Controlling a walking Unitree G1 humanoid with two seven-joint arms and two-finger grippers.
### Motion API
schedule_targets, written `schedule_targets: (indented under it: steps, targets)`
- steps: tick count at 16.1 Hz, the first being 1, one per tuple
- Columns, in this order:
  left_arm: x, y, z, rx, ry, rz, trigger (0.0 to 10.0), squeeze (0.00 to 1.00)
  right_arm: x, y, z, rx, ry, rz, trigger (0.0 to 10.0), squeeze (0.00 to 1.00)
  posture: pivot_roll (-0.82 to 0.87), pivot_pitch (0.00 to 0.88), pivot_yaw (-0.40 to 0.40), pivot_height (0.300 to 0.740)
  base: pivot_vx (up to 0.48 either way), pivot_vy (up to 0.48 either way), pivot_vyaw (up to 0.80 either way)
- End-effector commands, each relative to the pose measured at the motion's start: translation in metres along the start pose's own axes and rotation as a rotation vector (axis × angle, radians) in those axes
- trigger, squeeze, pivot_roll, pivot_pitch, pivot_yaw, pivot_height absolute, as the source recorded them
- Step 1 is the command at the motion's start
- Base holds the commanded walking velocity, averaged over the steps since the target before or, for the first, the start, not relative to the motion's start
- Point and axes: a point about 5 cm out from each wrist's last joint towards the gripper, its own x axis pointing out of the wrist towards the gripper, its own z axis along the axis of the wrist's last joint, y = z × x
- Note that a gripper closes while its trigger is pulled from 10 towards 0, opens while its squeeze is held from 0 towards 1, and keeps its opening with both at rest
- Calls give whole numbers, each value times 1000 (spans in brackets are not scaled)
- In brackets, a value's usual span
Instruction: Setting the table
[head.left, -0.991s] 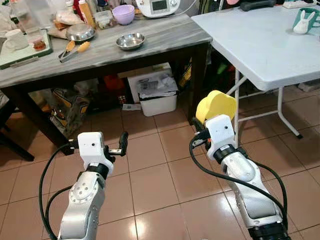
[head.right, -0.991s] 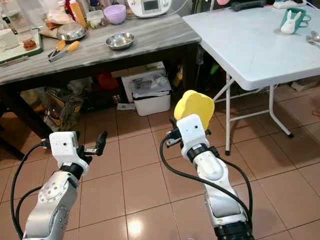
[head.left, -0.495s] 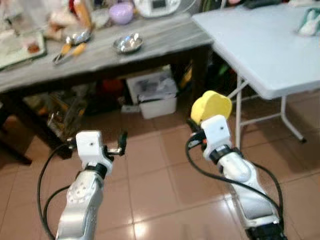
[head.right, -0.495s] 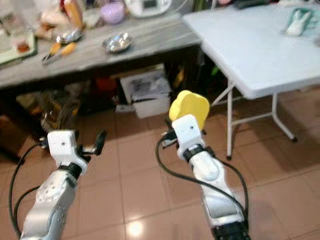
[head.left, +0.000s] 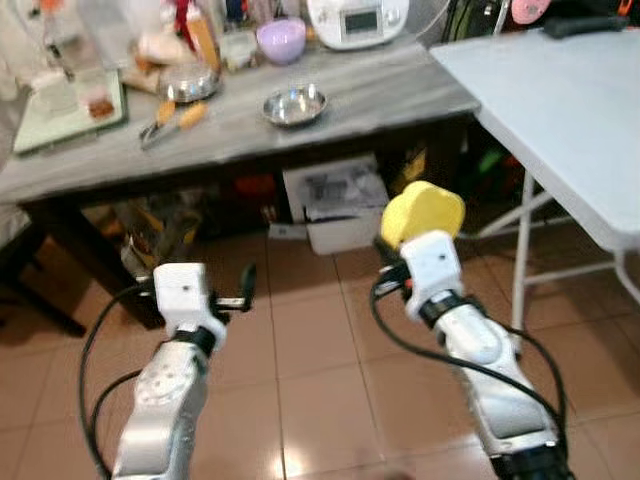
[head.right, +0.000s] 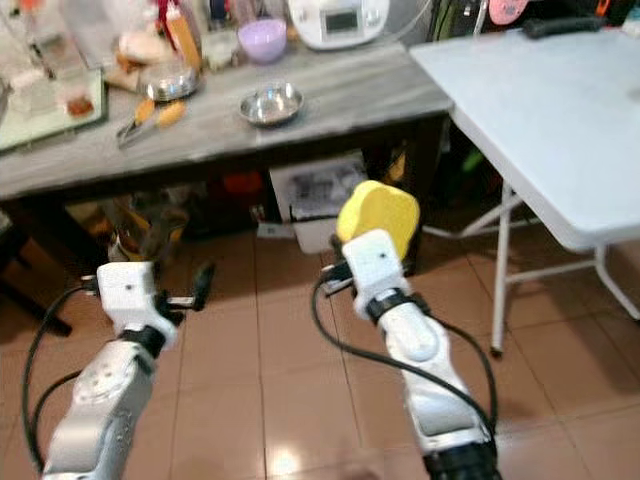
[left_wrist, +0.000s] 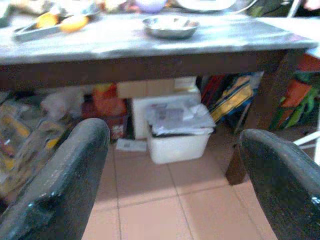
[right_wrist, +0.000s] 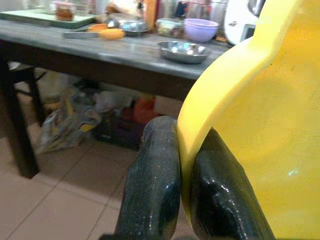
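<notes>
Your right claw (right_wrist: 182, 200) is clamped on a smooth yellow plastic bowl (head.left: 422, 212), its two glossy black fingers (right_wrist: 152, 185) pinching the thin curved rim from either side, and it holds the bowl up above the tiled floor (head.left: 310, 390), near the front edge of the grey marble-topped counter (head.left: 380, 90). Your left claw (left_wrist: 172, 180) is spread wide with nothing between its rounded, matte black fingers (left_wrist: 65, 180), and it hovers over the glossy terracotta tiles to the left. On the counter sit a shallow steel bowl (head.left: 294, 104), a lilac bowl (head.left: 281, 39), a white appliance (head.left: 358, 20) at the far edge, and orange-handled tongs (head.left: 172, 118) further left. A smooth white folding table (head.left: 560, 110) stands to the right. The left wrist view gives you what lies beneath the counter: a white plastic bin (left_wrist: 177, 137) with papers on its lid, and crumpled bags beside it.
</notes>
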Motion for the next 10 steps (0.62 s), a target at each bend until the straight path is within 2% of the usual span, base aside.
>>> schedule_targets:
  steps: [1,10]
  targets:
    - [-2,2,-2,-1,7,7,10000,0,0,1,2,-2,-10,0,10000,0,-275,106,119,740,480,0,700]
    - [-5,-4,-4,3,11,-21,10000,0,0,0,-2,5,4,-11,10000,0,-270,107,120,740,480,0,0]
